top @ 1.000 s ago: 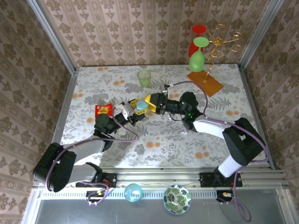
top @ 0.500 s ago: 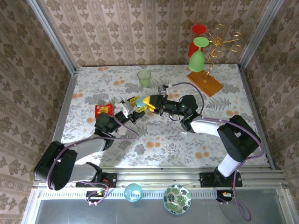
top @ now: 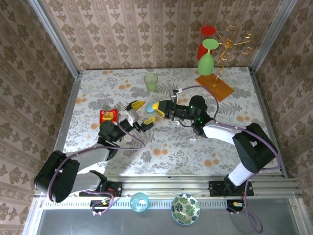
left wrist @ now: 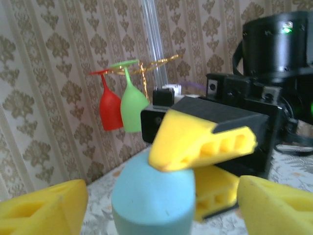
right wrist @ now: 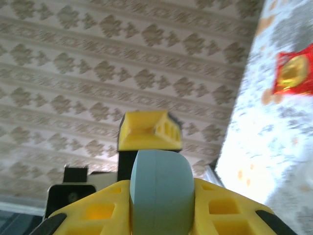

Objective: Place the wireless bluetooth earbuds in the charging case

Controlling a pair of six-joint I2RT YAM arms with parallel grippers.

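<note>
- No writing, brand or number can be read anywhere from here.
- The red packet near the left edge of the desk carries a yellow printed patch, too small and blurred to make out any words.

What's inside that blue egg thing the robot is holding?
Nothing inside can be seen. The blue case looks closed: a smooth shell with no gap to peek through. The right gripper pinches its sides, so those parts are covered too.
</note>
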